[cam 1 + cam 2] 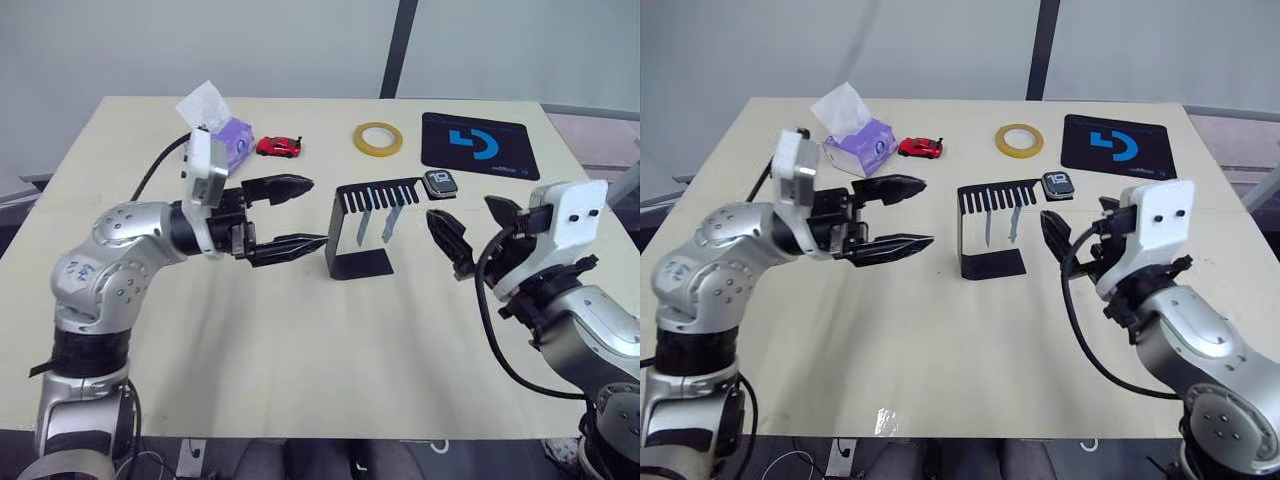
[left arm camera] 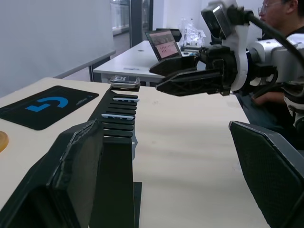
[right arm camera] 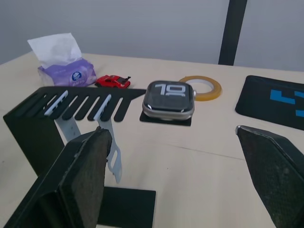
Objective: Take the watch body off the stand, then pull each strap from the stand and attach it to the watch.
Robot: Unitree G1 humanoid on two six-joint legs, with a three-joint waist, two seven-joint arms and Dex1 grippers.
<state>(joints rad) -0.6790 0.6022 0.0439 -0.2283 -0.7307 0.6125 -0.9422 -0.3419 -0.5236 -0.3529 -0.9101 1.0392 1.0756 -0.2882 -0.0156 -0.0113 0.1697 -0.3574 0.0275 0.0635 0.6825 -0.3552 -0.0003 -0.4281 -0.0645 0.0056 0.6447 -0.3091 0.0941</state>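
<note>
Beige table point(image 1: 300, 350): grey-rimmed watch body point(image 3: 169, 99) on stand point(image 1: 362, 225); both arms' fingers released.

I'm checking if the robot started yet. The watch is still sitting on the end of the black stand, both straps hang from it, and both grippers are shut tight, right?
Nearly. The watch body sits on the stand's end and both straps hang there, but the grippers are open, not shut. The right wrist view shows the right gripper's fingers wide apart; the left eye view shows the left gripper open.
</note>
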